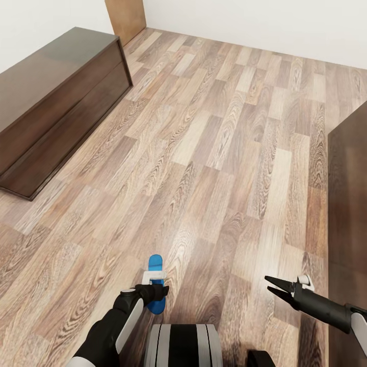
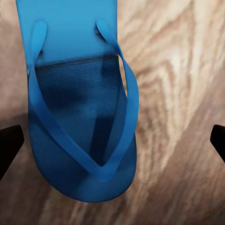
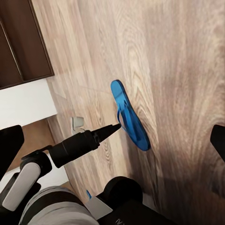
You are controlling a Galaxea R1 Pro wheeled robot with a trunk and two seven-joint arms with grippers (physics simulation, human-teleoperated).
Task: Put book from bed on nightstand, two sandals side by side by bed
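One bright blue sandal (image 1: pixel 155 265) lies flat on the wood-plank floor just ahead of my base. My left gripper (image 1: pixel 154 294) hangs over it, open. In the left wrist view the sandal (image 2: pixel 79 117) lies strap side up between the two black fingertips (image 2: pixel 8 145), which stand wide apart and do not grip it. The right wrist view shows the same sandal (image 3: pixel 130 118) with a left finger tip right beside its edge. My right gripper (image 1: pixel 272 286) is open and empty, low over the floor to the right. The book is out of view.
A long low dark cabinet (image 1: pixel 56 102) runs along the left wall. A dark brown wooden surface (image 1: pixel 349 204) fills the right edge. A wooden door (image 1: pixel 125 18) stands at the back. A small blue sliver (image 3: pixel 88 193) shows by my base.
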